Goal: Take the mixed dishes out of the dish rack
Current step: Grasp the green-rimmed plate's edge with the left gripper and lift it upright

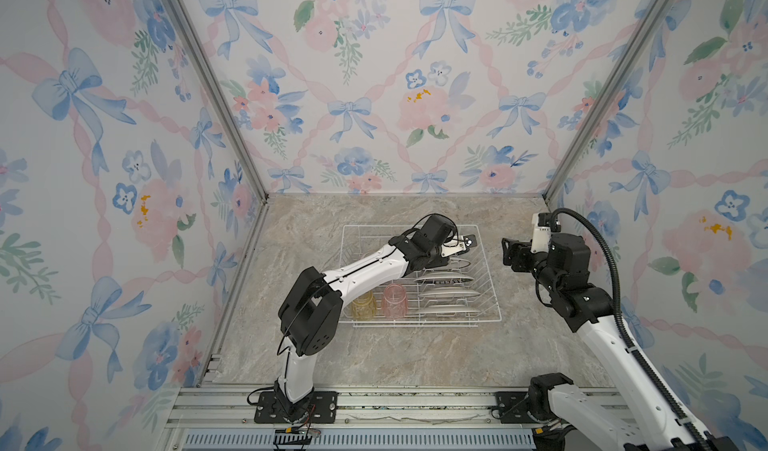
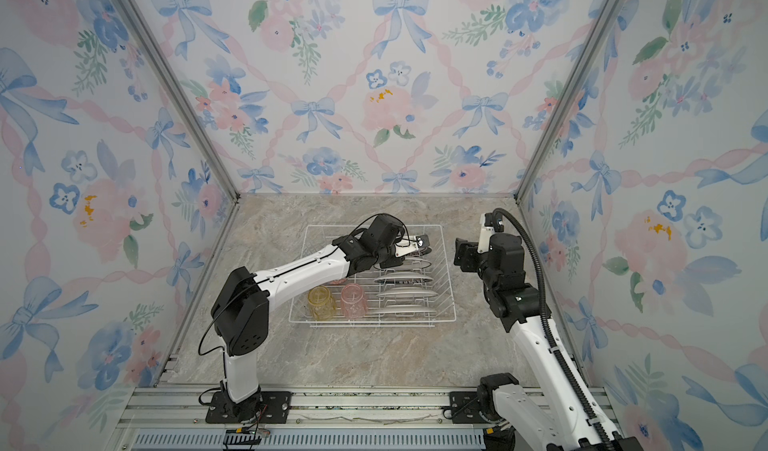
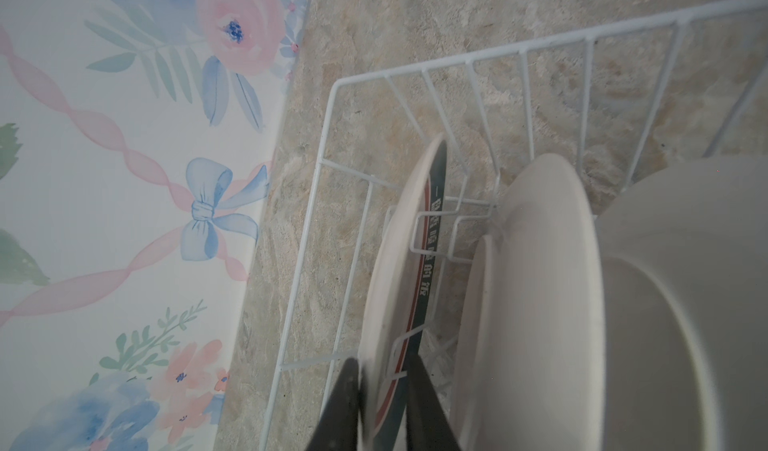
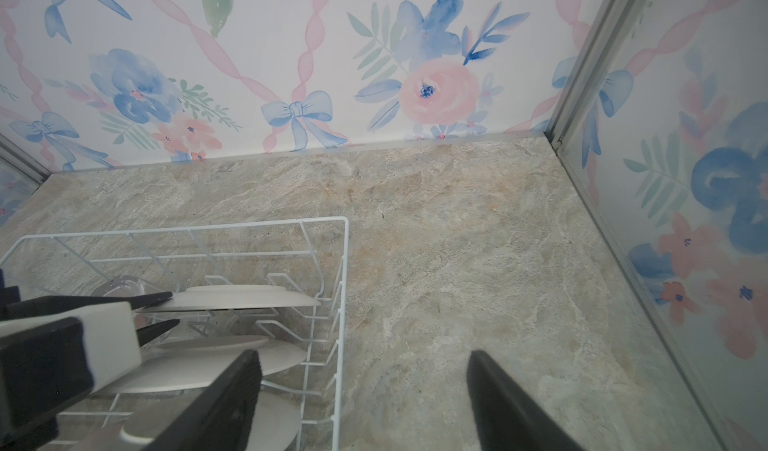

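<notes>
I see left gripper (image 3: 384, 407) clenched on rim of far plate (image 3: 399, 262), 1 o'clock in dish rack (image 1: 489, 276). Right gripper (image 4: 363, 359) released, hovering off rack's 3 o'clock side.

The left arm (image 1: 365, 268) is stretched toward one o'clock, and the left end effector (image 3: 382, 386) is pinched on a plate (image 3: 390, 282) at its rim. The right arm (image 1: 598, 332) is bent toward eleven o'clock, and the right end effector (image 4: 365, 361) is held wide apart.
</notes>
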